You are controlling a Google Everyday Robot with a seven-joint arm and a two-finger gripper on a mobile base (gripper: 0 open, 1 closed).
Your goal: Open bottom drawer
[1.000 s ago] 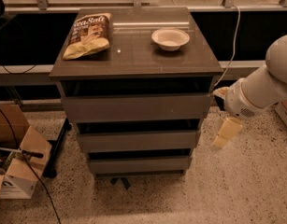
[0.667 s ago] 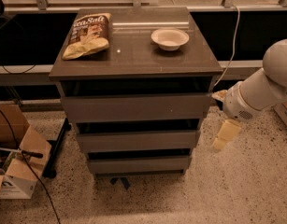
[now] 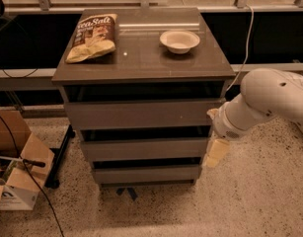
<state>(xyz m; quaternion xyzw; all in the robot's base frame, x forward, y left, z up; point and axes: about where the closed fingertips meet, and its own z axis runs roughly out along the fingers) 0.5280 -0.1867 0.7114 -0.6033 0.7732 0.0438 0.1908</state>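
The grey-brown cabinet (image 3: 141,63) has three flat handleless drawer fronts. The bottom drawer (image 3: 146,174) is the lowest and narrowest-looking front, and it sits closed, flush with the cabinet. My gripper (image 3: 214,152) hangs from the white arm (image 3: 269,102) just off the cabinet's right side, level with the middle drawer (image 3: 143,148) and a little above the bottom drawer's right end. It points downward and is not touching any drawer front.
A chip bag (image 3: 93,36) and a white bowl (image 3: 179,41) lie on the cabinet top. An open cardboard box (image 3: 15,174) and cables sit on the speckled floor at left. A dark ledge and a railing run behind the cabinet.
The arm and gripper have shifted slightly left, toward the cabinet's right side. The drawers have not moved.
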